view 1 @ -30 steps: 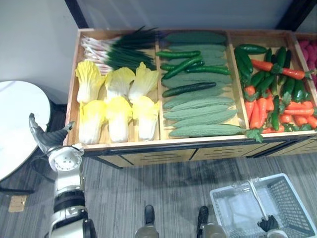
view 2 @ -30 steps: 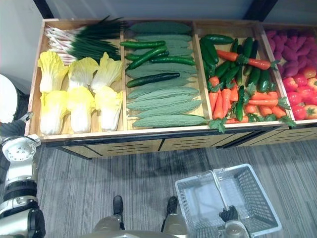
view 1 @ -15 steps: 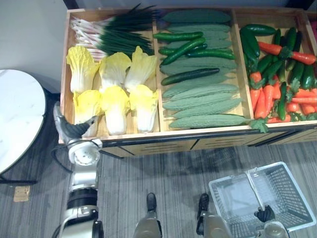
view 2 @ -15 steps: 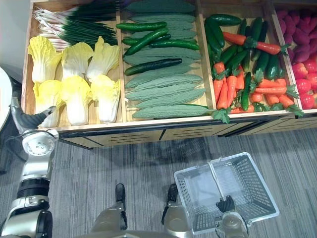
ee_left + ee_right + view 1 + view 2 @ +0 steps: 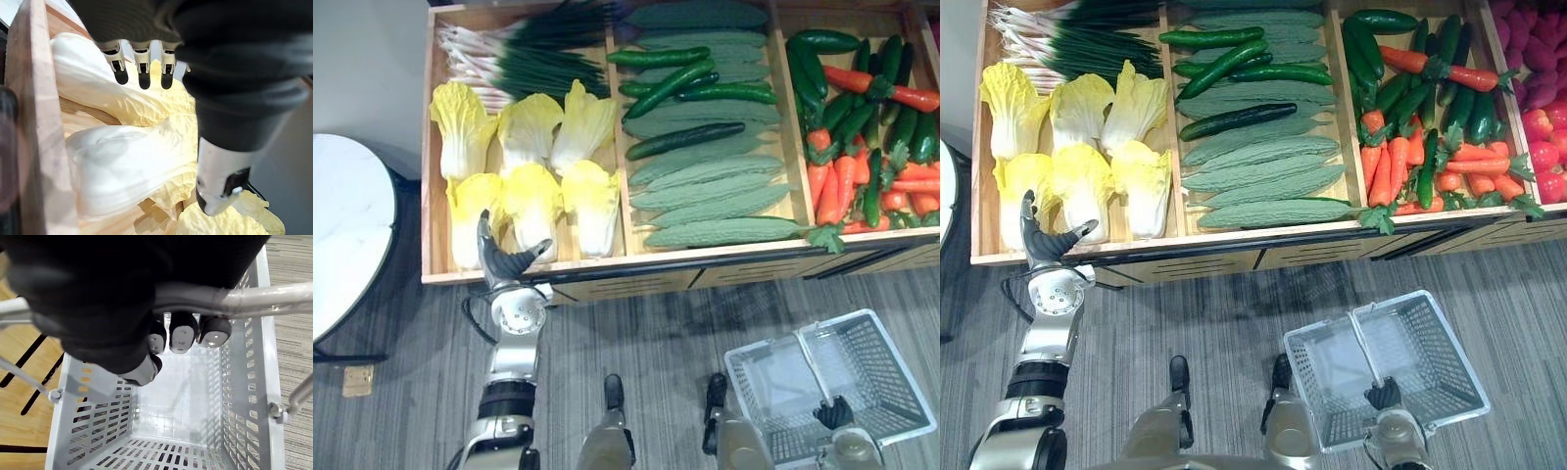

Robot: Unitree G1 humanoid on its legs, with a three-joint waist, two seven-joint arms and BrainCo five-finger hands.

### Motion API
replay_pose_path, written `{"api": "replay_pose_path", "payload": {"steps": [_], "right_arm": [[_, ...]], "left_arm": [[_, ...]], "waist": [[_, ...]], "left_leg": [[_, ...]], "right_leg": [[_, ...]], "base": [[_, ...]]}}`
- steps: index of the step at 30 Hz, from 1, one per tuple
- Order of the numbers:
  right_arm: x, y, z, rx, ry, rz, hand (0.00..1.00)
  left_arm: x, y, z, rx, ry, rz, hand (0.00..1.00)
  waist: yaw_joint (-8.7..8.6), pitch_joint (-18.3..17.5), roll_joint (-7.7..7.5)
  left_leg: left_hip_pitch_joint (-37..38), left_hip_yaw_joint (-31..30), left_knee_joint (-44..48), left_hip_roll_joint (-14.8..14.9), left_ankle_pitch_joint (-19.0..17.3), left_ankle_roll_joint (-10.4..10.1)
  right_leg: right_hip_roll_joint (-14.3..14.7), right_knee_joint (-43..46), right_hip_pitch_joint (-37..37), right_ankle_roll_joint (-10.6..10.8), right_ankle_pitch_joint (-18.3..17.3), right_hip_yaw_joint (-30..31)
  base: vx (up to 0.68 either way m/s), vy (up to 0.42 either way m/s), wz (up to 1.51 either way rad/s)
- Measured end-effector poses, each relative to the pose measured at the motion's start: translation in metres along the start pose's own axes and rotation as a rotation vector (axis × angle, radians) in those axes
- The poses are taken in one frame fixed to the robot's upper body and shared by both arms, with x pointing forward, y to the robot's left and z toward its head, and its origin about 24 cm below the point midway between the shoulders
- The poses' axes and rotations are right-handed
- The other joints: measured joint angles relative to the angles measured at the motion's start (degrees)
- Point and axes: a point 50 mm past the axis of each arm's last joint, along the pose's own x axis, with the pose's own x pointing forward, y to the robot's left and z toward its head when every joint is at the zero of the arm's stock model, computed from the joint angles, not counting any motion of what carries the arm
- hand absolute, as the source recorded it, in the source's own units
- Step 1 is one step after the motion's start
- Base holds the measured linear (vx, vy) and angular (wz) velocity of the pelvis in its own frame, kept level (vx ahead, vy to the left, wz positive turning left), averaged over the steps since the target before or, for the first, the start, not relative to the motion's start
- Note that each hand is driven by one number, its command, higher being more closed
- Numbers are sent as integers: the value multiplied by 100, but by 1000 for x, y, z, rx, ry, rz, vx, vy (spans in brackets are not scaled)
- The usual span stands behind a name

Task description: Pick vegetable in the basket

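I have the left hand (image 5: 512, 260), fingers apart, over the front row to grab its middle cabbage; right hand (image 5: 833, 412) clamped on the handle (image 5: 254, 301) so the basket (image 5: 889, 368) hangs ready.

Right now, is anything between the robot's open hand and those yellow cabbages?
Nothing visible is. The left hand hangs open right above a front-row cabbage, fingers beyond the crate's front wall. The right hand grips the basket by its handle, off to the side.

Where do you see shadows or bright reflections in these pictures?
Left eye view: the stand throws a dark band onto the floor along its front. Right wrist view: a bright highlight runs along the basket handle. Left wrist view: the cabbage is strongly lit on its white stem.
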Motion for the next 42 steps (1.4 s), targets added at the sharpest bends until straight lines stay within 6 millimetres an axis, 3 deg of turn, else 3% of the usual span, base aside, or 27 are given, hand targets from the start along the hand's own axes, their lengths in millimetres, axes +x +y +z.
{"api": "replay_pose_path", "payload": {"steps": [12,28,29,42], "right_arm": [[5,-1,16,5,-41,-4,100],[13,-3,45,-12,-116,-6,100],[13,-2,47,-19,-122,-2,100],[13,3,47,-12,-120,19,100]], "left_arm": [[5,-9,-3,-8,44,-8,0],[47,-12,27,16,10,22,0],[48,-12,28,16,11,26,100],[61,-7,33,21,22,54,100]], "waist": [[-13,220,-67],[-5,597,-126],[8,607,-144],[16,645,-214]], "left_leg": [[-101,17,0,1,32,38],[-305,144,-8,8,39,35],[-303,181,-7,8,39,35],[-279,260,-6,7,72,34]], "right_leg": [[-5,62,-146,-2,1,17],[4,129,-456,-5,4,172],[4,157,-491,-5,4,239],[8,190,-538,-17,58,321]], "base": [[0,0,0],[22,1,-4],[-6,5,-11],[-17,2,-4]]}}
